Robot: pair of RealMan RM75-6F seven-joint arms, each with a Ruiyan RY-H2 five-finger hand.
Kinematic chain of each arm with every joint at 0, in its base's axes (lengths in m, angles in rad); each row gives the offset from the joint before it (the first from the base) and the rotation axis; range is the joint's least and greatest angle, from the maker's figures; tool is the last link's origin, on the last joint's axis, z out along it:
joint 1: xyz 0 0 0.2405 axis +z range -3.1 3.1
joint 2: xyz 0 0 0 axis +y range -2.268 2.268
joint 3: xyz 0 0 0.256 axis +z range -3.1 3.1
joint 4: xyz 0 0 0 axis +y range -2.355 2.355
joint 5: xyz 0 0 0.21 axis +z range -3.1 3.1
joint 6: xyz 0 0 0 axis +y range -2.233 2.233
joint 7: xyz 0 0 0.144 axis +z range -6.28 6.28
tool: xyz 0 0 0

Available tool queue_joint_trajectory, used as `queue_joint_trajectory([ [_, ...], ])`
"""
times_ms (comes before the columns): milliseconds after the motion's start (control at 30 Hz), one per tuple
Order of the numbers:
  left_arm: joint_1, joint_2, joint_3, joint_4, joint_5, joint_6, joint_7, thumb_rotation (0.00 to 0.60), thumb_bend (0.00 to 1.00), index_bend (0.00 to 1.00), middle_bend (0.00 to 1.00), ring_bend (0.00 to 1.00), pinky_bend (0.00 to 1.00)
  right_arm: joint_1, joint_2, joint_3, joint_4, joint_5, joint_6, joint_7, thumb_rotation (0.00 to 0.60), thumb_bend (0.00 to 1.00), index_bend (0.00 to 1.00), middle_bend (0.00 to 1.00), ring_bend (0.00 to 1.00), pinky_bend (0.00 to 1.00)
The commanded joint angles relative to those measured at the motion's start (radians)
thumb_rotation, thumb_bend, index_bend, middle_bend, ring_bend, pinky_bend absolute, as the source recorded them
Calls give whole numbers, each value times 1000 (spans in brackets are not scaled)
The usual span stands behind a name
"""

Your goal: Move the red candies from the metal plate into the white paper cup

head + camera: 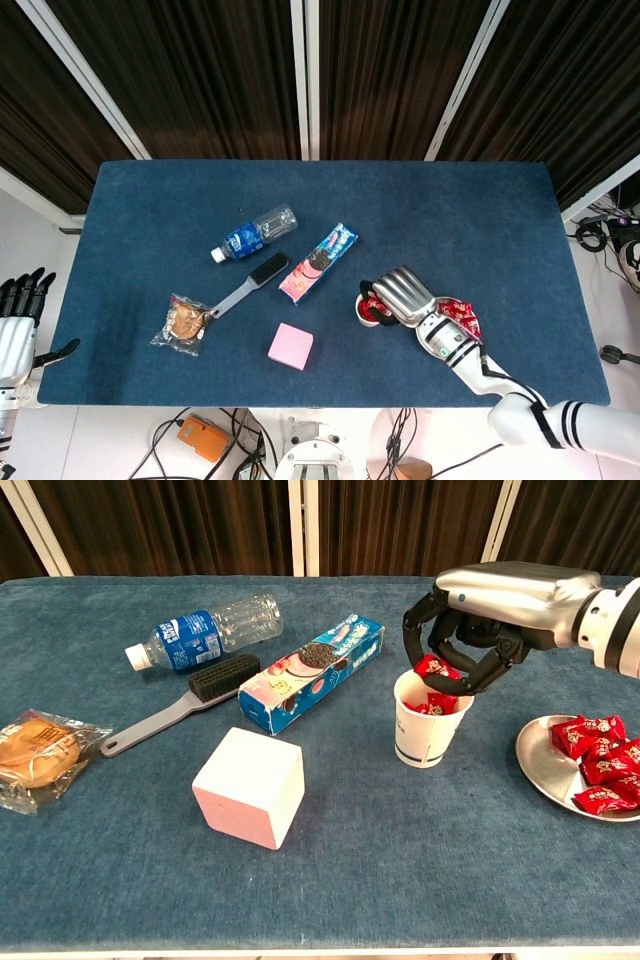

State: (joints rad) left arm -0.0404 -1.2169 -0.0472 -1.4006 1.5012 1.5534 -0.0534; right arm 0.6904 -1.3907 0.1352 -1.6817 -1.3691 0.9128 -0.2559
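Red candy (434, 666) in right robot hand (462, 645) above white paper cup (428, 734)

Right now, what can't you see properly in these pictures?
- Head view: the right robot hand covers most of the white paper cup.
- Chest view: the metal plate is cut off by the right edge.
- Chest view: the cup's wall hides how many candies lie inside.
- Head view: the left robot hand is partly cut off by the left edge.
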Motion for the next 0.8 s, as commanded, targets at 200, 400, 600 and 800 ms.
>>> queue_joint_trajectory([
  [200, 1, -4, 0, 9, -2, -3, -7, 600, 0, 52, 0, 0, 0, 0, -5, -14, 9, 8, 9, -13, 600, 527, 467, 843, 995, 1000],
  [400, 1, -7, 0, 14, 0, 0, -10, 600, 0, 51, 0, 0, 0, -2, -4, -17, 8, 5, 24, -6, 600, 452, 421, 843, 994, 1000],
  [600, 0, -7, -2, 13, 2, 1, -12, 600, 0, 51, 0, 0, 0, -20, 22, -19, -10, -6, 64, 6, 600, 426, 421, 843, 994, 1000],
  [800, -1, -7, -3, 14, 5, 3, -14, 600, 0, 52, 0, 0, 0, -97, 114, -67, -21, -1, 130, 3, 600, 426, 469, 843, 995, 1000],
])
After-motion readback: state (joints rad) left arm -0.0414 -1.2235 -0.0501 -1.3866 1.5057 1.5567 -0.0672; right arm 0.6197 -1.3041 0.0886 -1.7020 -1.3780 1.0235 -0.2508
